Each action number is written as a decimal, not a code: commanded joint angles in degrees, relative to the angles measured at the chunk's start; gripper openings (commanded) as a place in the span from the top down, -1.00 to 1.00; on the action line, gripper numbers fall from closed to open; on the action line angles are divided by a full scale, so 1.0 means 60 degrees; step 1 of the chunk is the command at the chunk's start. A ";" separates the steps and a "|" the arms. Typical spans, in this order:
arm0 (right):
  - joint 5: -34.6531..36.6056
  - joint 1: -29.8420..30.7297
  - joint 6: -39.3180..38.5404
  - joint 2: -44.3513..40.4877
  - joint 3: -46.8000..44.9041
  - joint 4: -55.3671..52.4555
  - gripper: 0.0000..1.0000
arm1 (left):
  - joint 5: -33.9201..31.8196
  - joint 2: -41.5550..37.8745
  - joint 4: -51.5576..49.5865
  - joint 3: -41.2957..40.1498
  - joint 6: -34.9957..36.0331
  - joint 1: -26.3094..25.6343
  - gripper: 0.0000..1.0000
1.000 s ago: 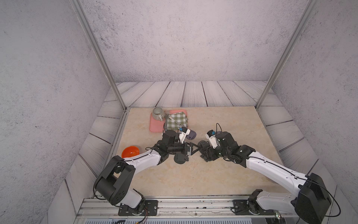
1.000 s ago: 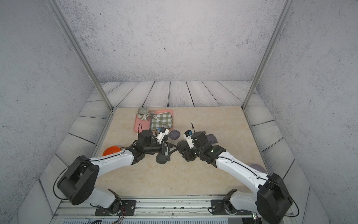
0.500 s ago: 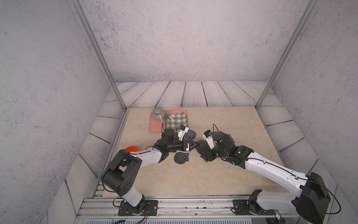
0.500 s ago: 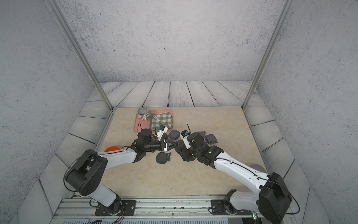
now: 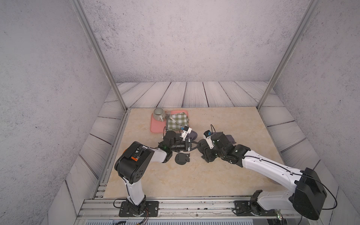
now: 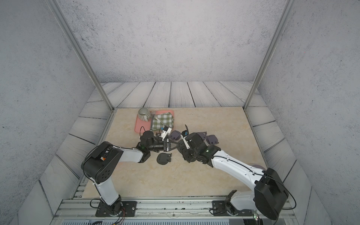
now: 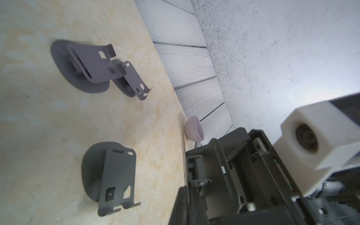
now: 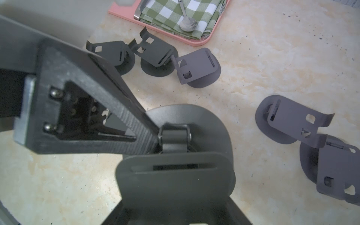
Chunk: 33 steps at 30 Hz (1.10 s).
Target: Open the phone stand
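The dark grey metal phone stand (image 8: 175, 181) with a round base is held up off the beige marble-look counter (image 5: 214, 185), between the two arms near its middle. The right gripper (image 5: 203, 153) is clamped on the stand's slotted support plate. The left gripper (image 8: 154, 134) has its fingers together, and in the wrist views they seem to pinch the thin round base right beside the hinge link. The plate looks swung partway off the base, so the step in hand is probably the unfolding itself. To do it well, the left arm should act as a fixed anchor while the right turns the plate in an arc about the hinge pin, not pulling straight away, since thin smooth metal could slide out of either grip. A slow, even swing would show when the hinge reaches its stop. A folded black stand (image 5: 182, 158) lies on the counter just below the grippers, and folded grey stands (image 8: 292, 120) sit close by, so the motion should stay up and clear of them.
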 commanded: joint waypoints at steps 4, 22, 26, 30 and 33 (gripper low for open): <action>-0.0175 0.0147 -0.0121 0.0028 0.0776 0.0503 0.03 | 0.0418 0.0131 0.0360 -0.0114 0.0109 -0.0005 1.00; -0.0708 0.0139 -0.0140 0.0691 0.1641 -0.1071 0.03 | -0.6132 -0.4919 -0.9144 -0.0549 0.7642 -0.0425 1.00; -0.0861 0.0147 -0.0209 0.0926 0.2066 -0.1477 0.03 | -0.7652 -0.5216 -0.9354 -0.0671 0.8283 -0.0979 1.00; -0.1033 0.0131 -0.0304 0.1170 0.2459 -0.1789 0.03 | -0.8616 -0.5107 -0.9460 -0.0568 0.8765 -0.1556 1.00; -0.1119 0.0148 -0.0362 0.1276 0.2686 -0.2005 0.03 | -0.9031 -0.5045 -0.9526 -0.0514 0.8963 -0.1814 1.00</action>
